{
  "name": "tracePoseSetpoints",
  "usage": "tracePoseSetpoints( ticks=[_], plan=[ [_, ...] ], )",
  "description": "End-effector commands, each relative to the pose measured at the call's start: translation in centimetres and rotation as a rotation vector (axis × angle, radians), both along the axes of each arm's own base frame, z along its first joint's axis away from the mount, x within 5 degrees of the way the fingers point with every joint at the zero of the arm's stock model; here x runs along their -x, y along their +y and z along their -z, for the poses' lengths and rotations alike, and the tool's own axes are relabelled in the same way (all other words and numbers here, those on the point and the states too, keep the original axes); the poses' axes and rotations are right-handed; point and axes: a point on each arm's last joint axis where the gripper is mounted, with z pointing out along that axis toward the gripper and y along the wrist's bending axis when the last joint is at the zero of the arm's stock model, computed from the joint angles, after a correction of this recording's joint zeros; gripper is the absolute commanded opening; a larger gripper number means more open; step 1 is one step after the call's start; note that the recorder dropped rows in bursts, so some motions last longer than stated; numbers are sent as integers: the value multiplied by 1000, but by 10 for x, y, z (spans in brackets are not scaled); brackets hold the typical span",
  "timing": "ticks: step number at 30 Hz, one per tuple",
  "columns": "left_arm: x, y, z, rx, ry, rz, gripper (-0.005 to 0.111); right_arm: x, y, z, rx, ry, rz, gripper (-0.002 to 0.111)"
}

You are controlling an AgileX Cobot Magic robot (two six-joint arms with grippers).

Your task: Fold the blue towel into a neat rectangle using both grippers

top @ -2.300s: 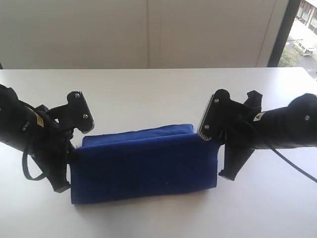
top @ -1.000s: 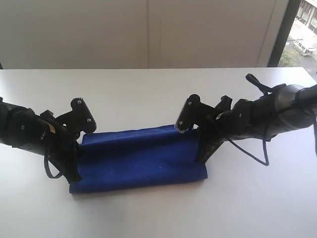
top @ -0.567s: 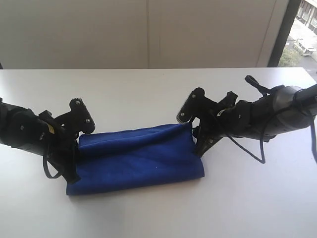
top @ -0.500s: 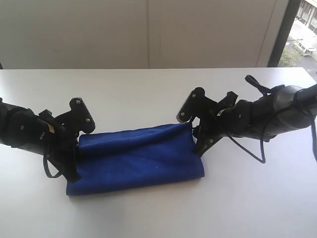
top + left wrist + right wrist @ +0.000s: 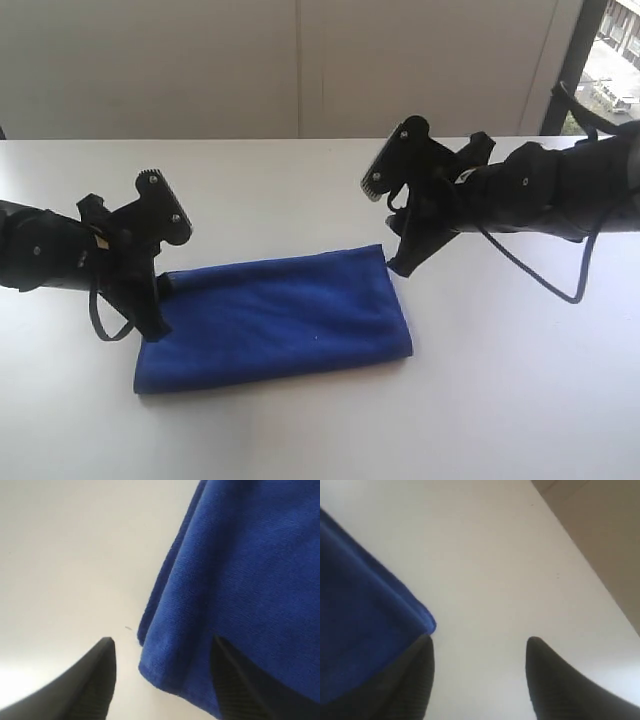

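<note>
The blue towel (image 5: pixel 275 320) lies folded into a flat rectangle on the white surface (image 5: pixel 300 190). The left claw (image 5: pixel 162 640) stands open at the towel's left end, its fingers spread on either side of a corner of the cloth without pinching it. The right claw (image 5: pixel 481 639) is open too, just beside the towel's far right corner, gripping nothing.

Daylight from the tall glass window (image 5: pixel 612 70) at 2 o'clock washes out my smooth white tabletop (image 5: pixel 500 400); shadows faint, both my wrist views pretty soft.
</note>
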Motion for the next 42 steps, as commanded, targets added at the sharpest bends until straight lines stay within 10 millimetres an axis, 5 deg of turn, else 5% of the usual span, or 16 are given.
tracePoseSetpoints(
  ticks=[1, 5, 9, 11, 18, 26, 42],
  plan=[
    [-2, 5, -10, 24, -45, -21, 61, 10, 1, 3, -19, 133, -39, 48],
    [0, 7, -16, 54, -32, -57, 56, 15, 5, 7, -32, 200, -63, 33],
    [14, -7, -11, 99, 94, -99, 18, 17, 20, 10, -56, 253, -100, 1],
    [20, -17, -9, 106, 129, -90, 1, 15, 29, 15, -78, 296, -114, 0],
    [27, -25, 9, 87, 231, -108, 1, 10, 49, 48, -94, 429, -130, 0],
    [32, -23, 10, 50, 285, -107, 1, 12, 48, 75, -126, 566, -10, 0],
    [34, -22, 11, 33, 302, -103, 1, 24, 27, 69, -6, 686, 228, 0]
  ],
)
